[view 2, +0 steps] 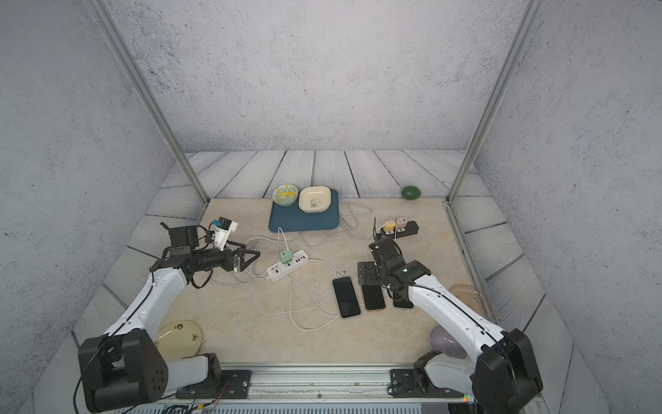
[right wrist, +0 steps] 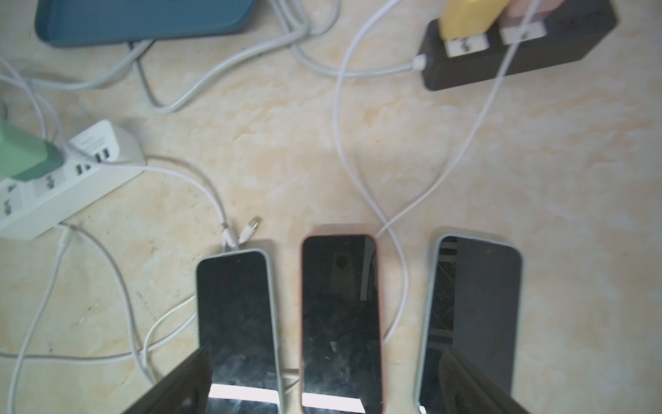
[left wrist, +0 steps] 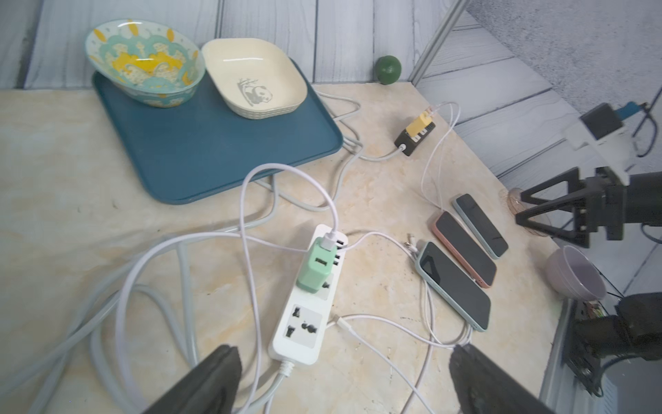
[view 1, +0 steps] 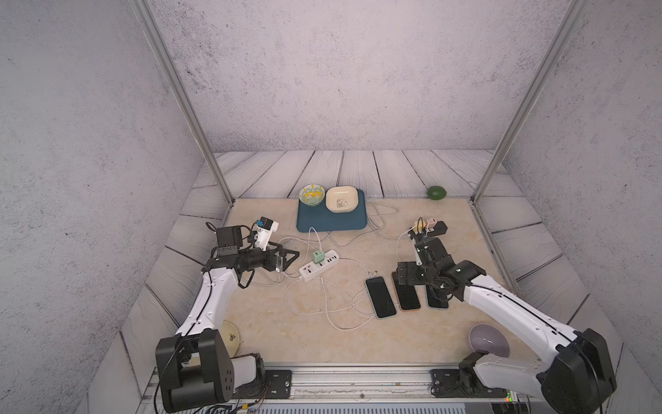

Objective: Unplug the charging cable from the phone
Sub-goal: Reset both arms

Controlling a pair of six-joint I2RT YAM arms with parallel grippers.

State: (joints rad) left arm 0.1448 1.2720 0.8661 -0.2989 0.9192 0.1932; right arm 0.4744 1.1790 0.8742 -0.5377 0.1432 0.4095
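Three phones lie side by side, screens up: a teal-cased phone [view 1: 380, 296] [right wrist: 236, 315], a pink-cased phone [view 1: 406, 295] [right wrist: 340, 315] and a third phone [right wrist: 473, 308] partly under my right arm. White charging cables [view 1: 340, 304] loop across the table and gather at the teal phone's near end [left wrist: 469, 331]; the plugs there are hidden. Loose connectors [right wrist: 250, 227] lie at its far end. My right gripper [right wrist: 326, 358] [view 1: 419, 283] hovers open above the phones, holding nothing. My left gripper [left wrist: 345, 353] [view 1: 286, 261] is open and empty beside the white power strip [left wrist: 304, 322].
A green charger [view 1: 317, 256] sits in the white strip. A black power strip [view 1: 437, 228] holds yellow and pink chargers. At the back a blue tray [view 1: 331, 222] carries two bowls; a green fruit [view 1: 437, 193] lies back right. A purple bowl [view 1: 489, 340] and yellow plate [view 1: 231, 337] sit near the front.
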